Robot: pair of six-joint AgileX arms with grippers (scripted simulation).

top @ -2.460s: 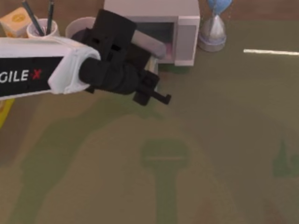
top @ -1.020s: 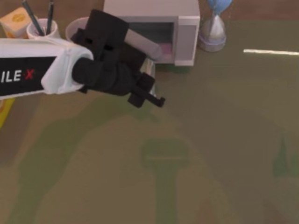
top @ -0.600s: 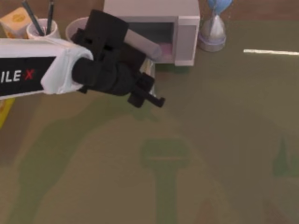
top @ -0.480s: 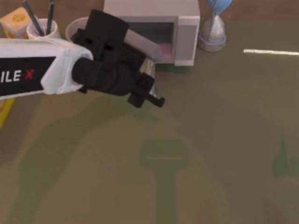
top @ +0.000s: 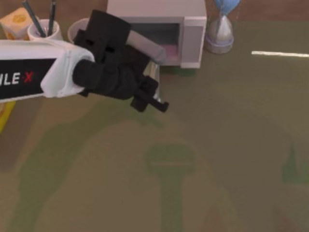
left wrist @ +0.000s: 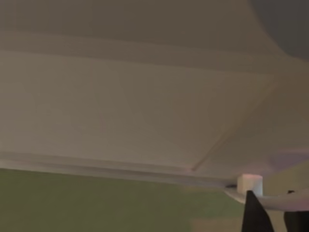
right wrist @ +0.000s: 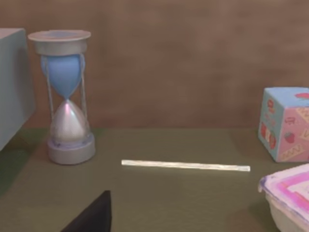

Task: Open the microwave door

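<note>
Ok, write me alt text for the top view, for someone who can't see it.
From above, the left arm's black hand sits at the free edge of the microwave door, which stands swung partly open from the white microwave at the table's back edge. An hourglass stands to the microwave's right, a pen cup to its left, and a thin pale stick lies at far right.

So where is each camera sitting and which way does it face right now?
Top: above the table, looking down on the microwave, its door swung out, and the left arm and pincer.
Left wrist: right against the door; dark fingertips show.
Right wrist: low, facing the hourglass and rod; a dark finger shows.
Shared: top and right wrist both see hourglass and rod.
</note>
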